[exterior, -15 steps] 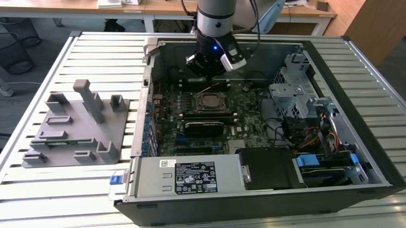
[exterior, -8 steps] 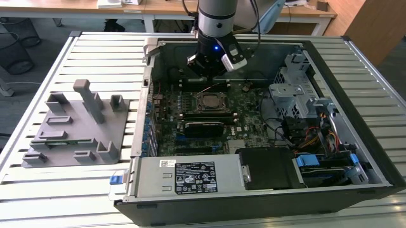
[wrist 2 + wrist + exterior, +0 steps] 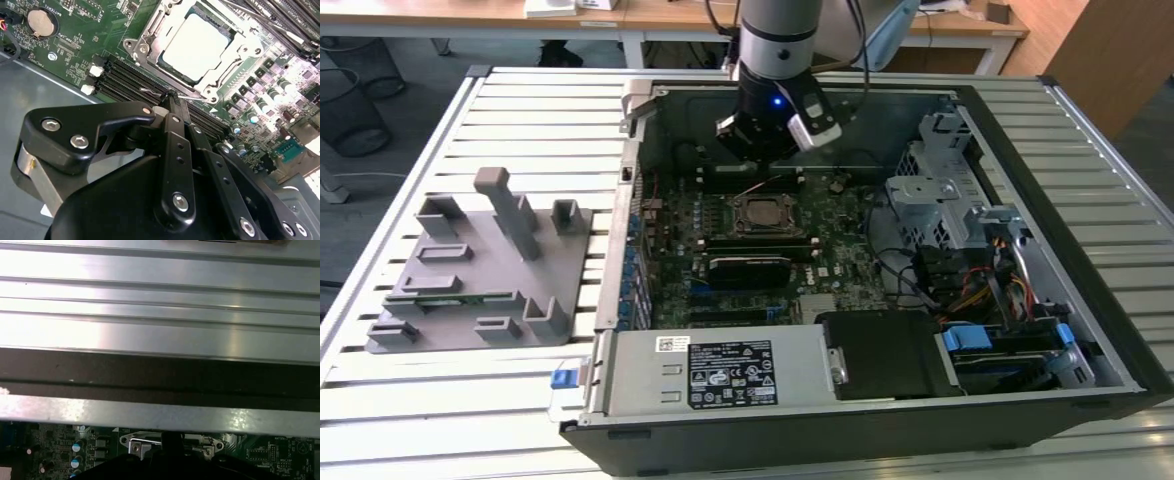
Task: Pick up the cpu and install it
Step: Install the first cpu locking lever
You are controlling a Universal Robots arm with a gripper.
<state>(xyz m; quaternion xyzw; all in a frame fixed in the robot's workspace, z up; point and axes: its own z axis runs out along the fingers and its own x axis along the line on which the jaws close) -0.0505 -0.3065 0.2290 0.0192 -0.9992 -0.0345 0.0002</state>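
Cpu (image 3: 196, 47) sits in its socket (image 3: 150, 30), upper centre of the second wrist view, my tool (image 3: 172, 97) clenched empty at the latch wire (image 3: 192, 98) — a slip could scrape the motherboard (image 3: 65, 45).

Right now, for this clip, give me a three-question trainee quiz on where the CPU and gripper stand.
1. True or false: the cpu lies in the motherboard socket.
2. Where is the gripper? A) over the grey fixture plate B) inside the computer case, beside the socket C) above the power supply
3. Fill in: the gripper's closed fingertips sit at a thin wire ____ at the socket's edge.

Key: 1 true; 2 B; 3 lever
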